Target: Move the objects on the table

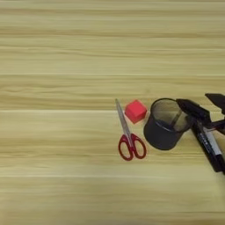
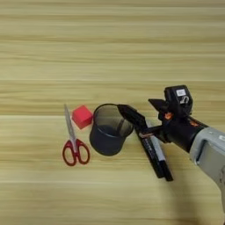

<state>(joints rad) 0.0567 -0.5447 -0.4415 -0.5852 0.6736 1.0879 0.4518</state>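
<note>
Table (image 1: 66,52): light wood, grain ran left-right, filled both views.
Scissors (image 2: 74,139): red handles, lay flat left of the cup, blades pointed far, handles near.
Cube (image 2: 82,116): red, small, just right of the scissor blades, close to the cup's far-left rim, apart from it.
Cup (image 2: 107,129): black mesh, upright, open top, right of centre; touching neither scissors nor cube.
Markers: two lay side by side on the table just right of the cup, slanting from far-left to near-right. Black marker (image 2: 151,156) on the left, white marker (image 2: 158,151) with dark cap against its right side; far ends hidden under the claw.
Claw (image 2: 143,112): right arm's, came in from the right edge; two black fingers spread wide, holding nothing. Left finger (image 2: 134,117) reached to the cup's right rim, over the markers' far ends; other finger further right and farther.
Forearm (image 2: 211,154): silver, near-right corner, right eye view only.
</note>
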